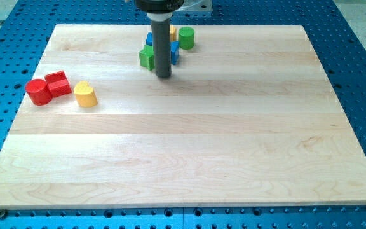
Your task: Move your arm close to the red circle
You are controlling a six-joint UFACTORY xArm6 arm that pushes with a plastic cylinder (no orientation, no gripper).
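Two red blocks sit at the counter's (189,146) left edge: the red circle (38,92) touching a red square block (58,83), with one yellow block (85,94) just beside. My tip (164,76) rests well apart, against a top cluster: green block (147,57), green cylinder (186,37), blue block (174,52). No gripper exists; the path leftward lies open.
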